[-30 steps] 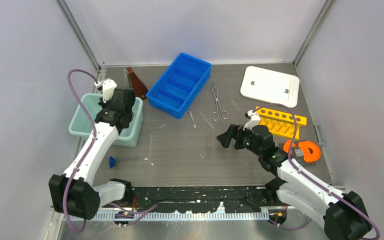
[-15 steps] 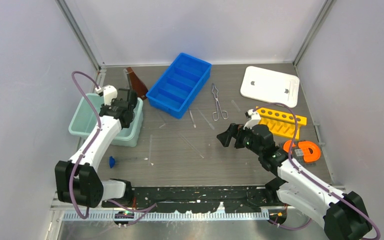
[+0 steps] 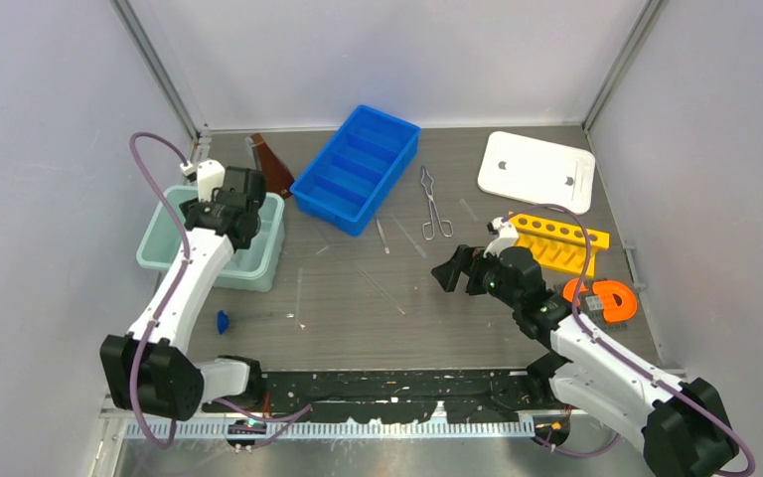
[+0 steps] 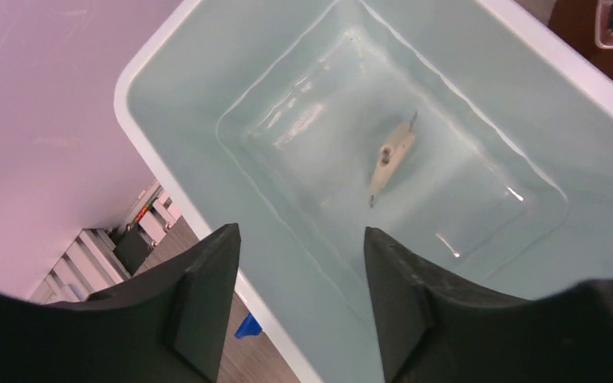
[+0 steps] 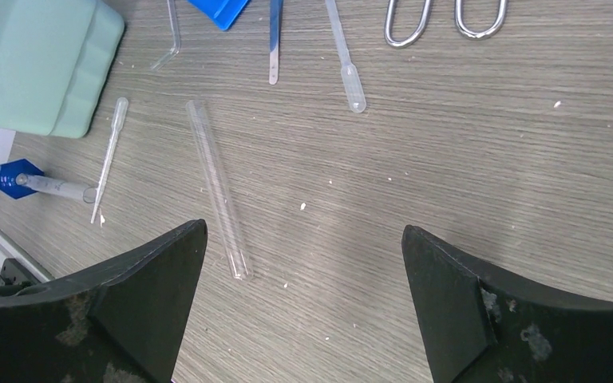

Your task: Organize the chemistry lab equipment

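My left gripper (image 3: 227, 219) (image 4: 302, 233) hangs open over the pale teal bin (image 3: 171, 243) (image 4: 175, 171), with nothing between its fingers. A small whitish piece with thin wire ends (image 4: 389, 155) lies on the bin's floor. My right gripper (image 3: 454, 270) (image 5: 303, 229) stands wide open and empty above the table's middle. A clear glass tube (image 5: 219, 185) lies just ahead of its left finger. Silver tongs (image 3: 433, 207) (image 5: 403, 30), two plastic pipettes (image 5: 108, 155) (image 5: 345, 60) and a blue-capped tube (image 3: 225, 320) (image 5: 17, 177) lie loose on the table.
A blue divided tray (image 3: 358, 167) stands at the back centre, with a brown piece (image 3: 273, 167) to its left. The white lid (image 3: 536, 169), the yellow holed rack (image 3: 556, 241) and an orange part (image 3: 606, 298) sit on the right. Grey walls close in both sides.
My left gripper's jaws have opened over the teal bin, and its wrist has shifted slightly. The right arm has not moved.
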Controlling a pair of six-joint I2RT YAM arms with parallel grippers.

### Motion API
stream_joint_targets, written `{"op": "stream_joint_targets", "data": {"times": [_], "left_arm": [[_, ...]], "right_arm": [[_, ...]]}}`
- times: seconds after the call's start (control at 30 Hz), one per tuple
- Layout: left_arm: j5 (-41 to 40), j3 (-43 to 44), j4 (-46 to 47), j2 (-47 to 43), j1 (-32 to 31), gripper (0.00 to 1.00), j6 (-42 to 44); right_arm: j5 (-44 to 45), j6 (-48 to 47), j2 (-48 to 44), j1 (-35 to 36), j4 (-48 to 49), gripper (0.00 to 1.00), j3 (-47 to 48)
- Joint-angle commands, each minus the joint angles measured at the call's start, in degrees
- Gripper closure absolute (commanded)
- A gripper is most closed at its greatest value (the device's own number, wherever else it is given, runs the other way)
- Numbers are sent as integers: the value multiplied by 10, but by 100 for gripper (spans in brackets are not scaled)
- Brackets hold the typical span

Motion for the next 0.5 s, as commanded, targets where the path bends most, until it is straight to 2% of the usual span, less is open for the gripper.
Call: {"op": "stream_joint_targets", "data": {"times": [0.0, 0.17, 0.23, 0.4, 0.47], "left_arm": [[26, 49, -13, -45, 2, 35, 45], [203, 58, 10, -96, 2, 25, 85], [292, 51, 20, -116, 2, 21, 93], [460, 7, 66, -182, 2, 13, 114], [545, -28, 103, -212, 2, 6, 111]], "right_arm": [[19, -9, -2, 3, 5, 0, 25], [40, -9, 13, 3, 2, 0, 27], [78, -9, 23, 3, -22, 1, 42], [151, -5, 61, 3, -122, 9, 104], [164, -7, 83, 3, -142, 13, 129]]}}
